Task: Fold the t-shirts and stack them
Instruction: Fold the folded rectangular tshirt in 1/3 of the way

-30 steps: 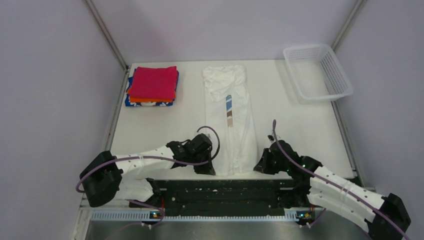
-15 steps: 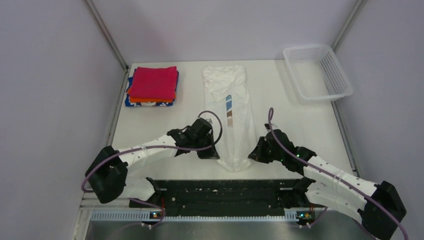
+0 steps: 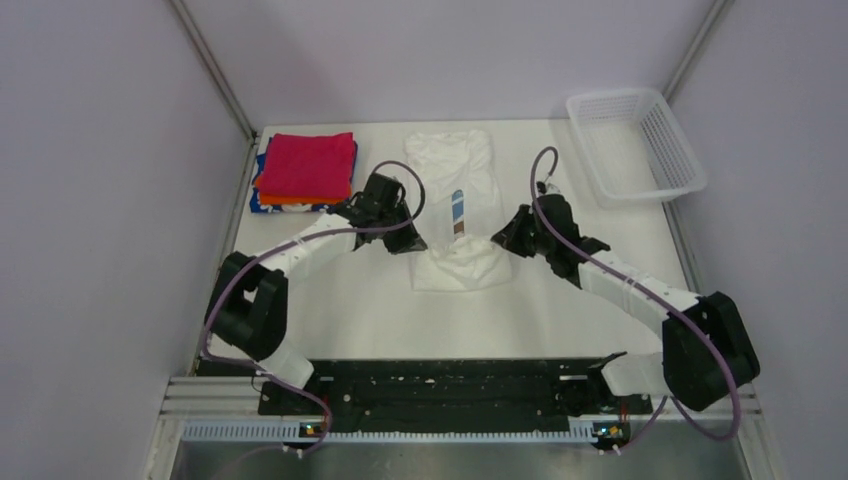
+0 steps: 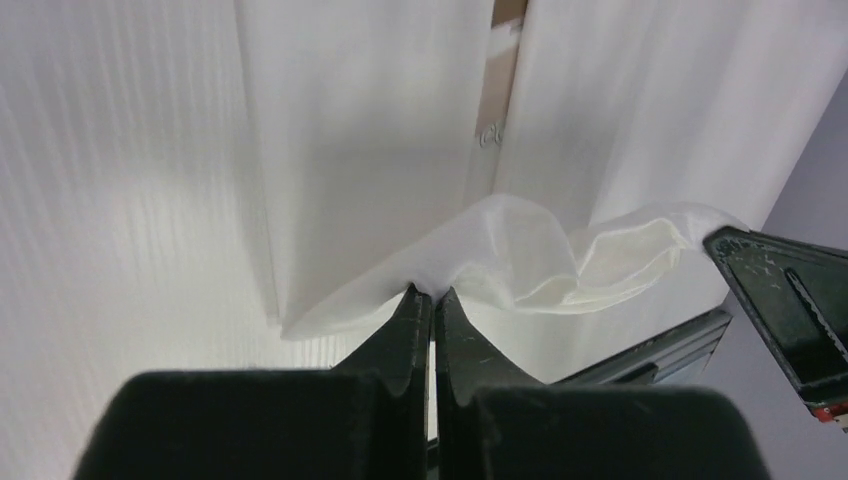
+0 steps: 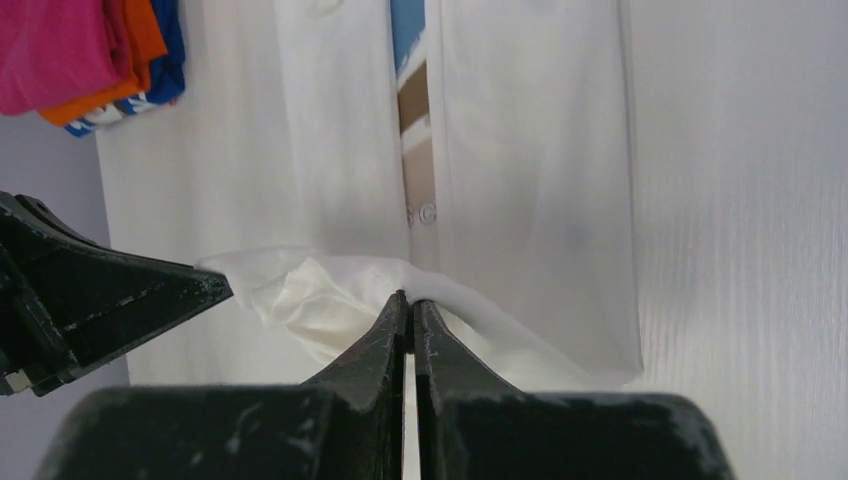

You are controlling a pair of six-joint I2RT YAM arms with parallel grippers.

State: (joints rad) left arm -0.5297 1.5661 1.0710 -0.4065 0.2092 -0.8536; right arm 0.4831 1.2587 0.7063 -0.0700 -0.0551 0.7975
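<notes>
- A stack of folded cloth t-shirts, magenta-red over orange over blue, sits at ten o'clock on the white table, right beside the left arm.
- The left gripper is clenched on the nine o'clock corner of the lifted hem. It holds only a thin pinch of cloth at the fingertips, so a sideways tug toward nine o'clock could pull the corner free.
- The white cloth t-shirt with blue and brown brush-stroke stripes lies lengthwise in the middle of the table, collar toward twelve o'clock. Its near hem is raised over the chest, and the hem sags between the two grips. Set down like this, the slack could bunch into a crease under the fold.
- The right gripper is clenched on the three o'clock hem corner. If one arm travels farther than the other, the fold edge would land skewed.
- A white plastic mesh basket stands at two o'clock, apart from the right arm. A wide swing could knock it.
</notes>
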